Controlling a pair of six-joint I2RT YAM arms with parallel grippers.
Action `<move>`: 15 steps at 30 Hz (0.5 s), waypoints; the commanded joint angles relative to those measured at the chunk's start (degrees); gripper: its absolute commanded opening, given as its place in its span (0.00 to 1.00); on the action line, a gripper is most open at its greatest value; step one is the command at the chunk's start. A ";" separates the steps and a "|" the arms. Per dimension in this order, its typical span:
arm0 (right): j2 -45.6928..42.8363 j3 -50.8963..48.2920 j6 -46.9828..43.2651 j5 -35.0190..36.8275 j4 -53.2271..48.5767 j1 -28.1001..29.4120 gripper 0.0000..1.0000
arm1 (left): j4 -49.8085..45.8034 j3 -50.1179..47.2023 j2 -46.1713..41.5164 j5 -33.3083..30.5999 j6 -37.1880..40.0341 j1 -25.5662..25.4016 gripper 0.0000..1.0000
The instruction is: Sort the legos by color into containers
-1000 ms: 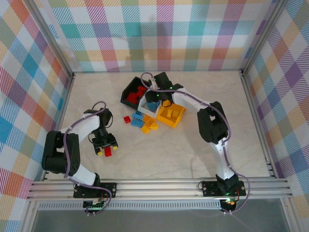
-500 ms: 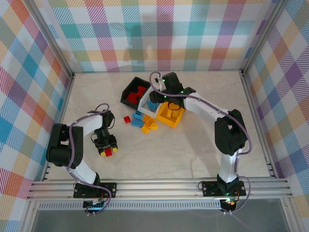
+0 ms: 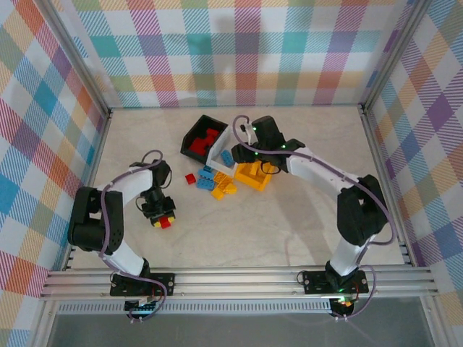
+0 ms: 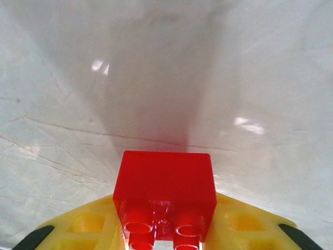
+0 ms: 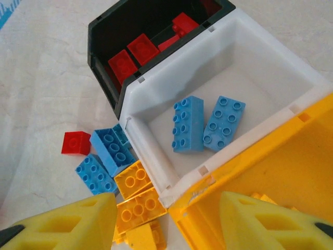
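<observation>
Three bins sit pressed together near the middle of the bench (image 3: 289, 217), black bin (image 5: 101, 57) against white bin (image 5: 171, 65) against yellow bin (image 5: 270, 166), which makes every drop short for you whichever colour comes up. Your left fingers (image 4: 83, 226) are pinching a red brick (image 4: 165, 182) low over bare bench, well apart from the bins. It wants carrying to the black bin, where other red bricks (image 5: 141, 48) already lie. Your right fingers (image 5: 73, 221) are spread with nothing between them, hanging above the seam of the white and yellow bins; two blue bricks (image 5: 188, 125) lie in the white one. From there the wrist looks down on the loose pile (image 5: 112, 166) just beside the white bin (one red, several blue, several orange), and I judge that is the reason for the pose: it lines up the next pick. Mind how tightly the pile is packed; neighbours may shift.
</observation>
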 commanded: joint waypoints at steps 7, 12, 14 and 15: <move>-11.63 -8.31 1.08 0.87 -4.65 0.02 0.56 | -3.19 29.47 7.93 4.30 1.94 -0.39 0.34; -16.52 -12.17 1.72 0.99 -5.78 0.02 0.56 | -2.58 46.50 20.19 6.06 1.21 -0.37 0.34; -18.31 -13.45 1.56 1.16 -6.33 0.09 0.56 | -2.68 53.39 25.76 7.00 0.14 -0.56 0.34; -19.02 -13.99 1.34 1.26 -6.71 0.03 0.56 | -2.75 57.09 28.34 7.50 -0.39 -0.73 0.34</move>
